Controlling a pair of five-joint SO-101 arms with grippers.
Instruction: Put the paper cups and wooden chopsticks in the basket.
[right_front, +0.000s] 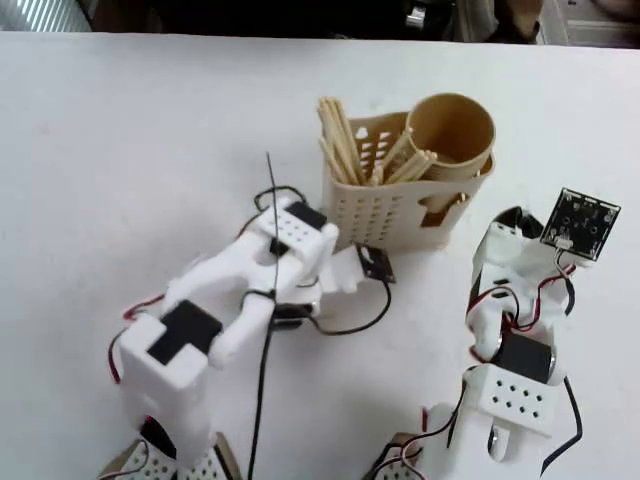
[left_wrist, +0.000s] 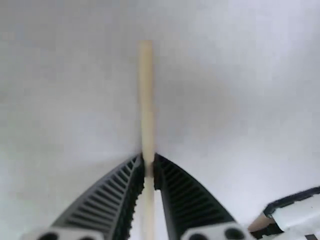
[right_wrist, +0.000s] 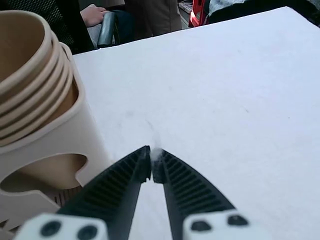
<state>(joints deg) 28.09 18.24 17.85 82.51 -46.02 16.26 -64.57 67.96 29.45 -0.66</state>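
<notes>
A beige perforated basket (right_front: 400, 210) stands at the middle of the white table. Several wooden chopsticks (right_front: 345, 140) stick up from its left part, and a stack of paper cups (right_front: 452, 130) sits in its right part. The left arm (right_front: 290, 240) is bent down just left of the basket's front. Its gripper (left_wrist: 148, 165) is shut on one wooden chopstick (left_wrist: 145, 100), which points away over the bare table. The right gripper (right_wrist: 151, 162) is shut with nothing in it, low beside the basket (right_wrist: 65, 145) and its stacked cups (right_wrist: 25, 75).
The right arm (right_front: 510, 300) stands right of the basket's front. A thin black cable (right_front: 268, 300) runs over the left arm. Bare white table lies left of and behind the basket. The table's far edge (right_front: 300, 35) has dark space behind it.
</notes>
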